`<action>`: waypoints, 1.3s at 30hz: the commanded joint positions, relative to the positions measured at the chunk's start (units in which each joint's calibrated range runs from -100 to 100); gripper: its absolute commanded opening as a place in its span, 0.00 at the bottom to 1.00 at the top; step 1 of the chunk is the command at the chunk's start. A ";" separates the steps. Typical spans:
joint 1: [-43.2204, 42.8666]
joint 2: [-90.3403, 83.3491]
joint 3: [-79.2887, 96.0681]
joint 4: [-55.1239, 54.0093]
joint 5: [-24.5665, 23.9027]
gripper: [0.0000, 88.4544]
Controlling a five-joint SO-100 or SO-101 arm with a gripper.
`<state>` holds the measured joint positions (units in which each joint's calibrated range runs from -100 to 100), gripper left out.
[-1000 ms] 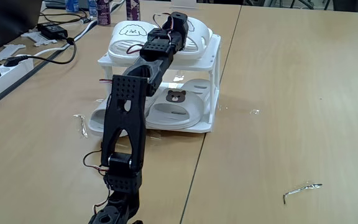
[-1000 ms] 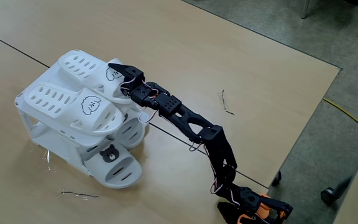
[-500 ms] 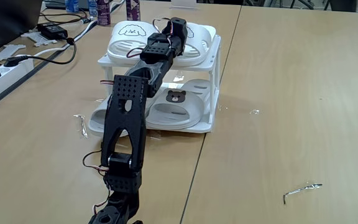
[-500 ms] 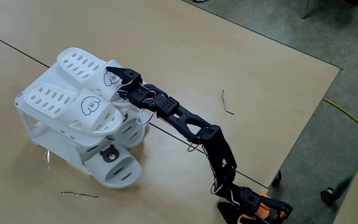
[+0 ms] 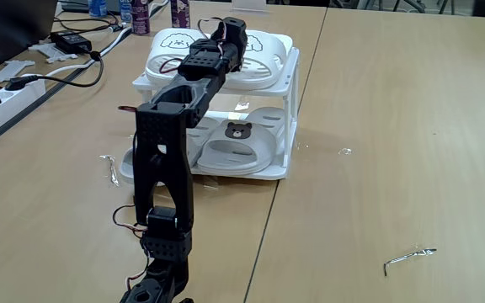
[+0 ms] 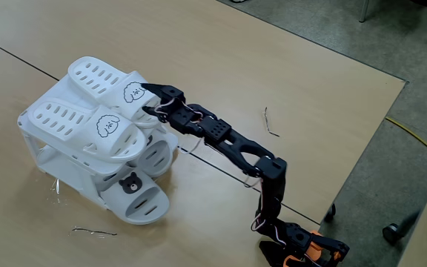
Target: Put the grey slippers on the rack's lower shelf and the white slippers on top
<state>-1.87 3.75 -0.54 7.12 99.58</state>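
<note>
The white rack (image 5: 291,109) (image 6: 25,123) stands on the wooden table. Both white slippers (image 5: 175,49) (image 6: 98,80) lie side by side on its top tier, puppy faces showing. On the lower shelf (image 5: 244,175) sit the grey slippers (image 5: 241,145) (image 6: 144,202), bear faces towards the rack's open front. My gripper (image 5: 228,35) (image 6: 147,99) hovers at top-shelf height just in front of the strap of one white slipper (image 6: 130,92). It is open with nothing between its fingers. In a fixed view the black arm (image 5: 168,143) hides part of the rack's front.
A power strip with black cables (image 5: 11,84) and bottles (image 5: 141,13) sit along the left and far edges of the table. Bent wire scraps (image 5: 409,256) (image 6: 270,123) (image 6: 93,232) lie on the wood. The table edge (image 6: 362,148) runs close to the arm's base.
The arm's elbow has risen and the gripper has drawn back a little from the white slipper's strap. Both white slippers stay put on the top tier.
</note>
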 commanded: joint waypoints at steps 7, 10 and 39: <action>1.21 -27.35 15.92 -0.65 0.42 0.15; 1.95 -33.66 16.37 -0.83 0.42 0.02; -8.74 -99.80 100.00 -92.54 0.42 0.01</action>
<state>-10.49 -89.11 99.46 -82.32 99.58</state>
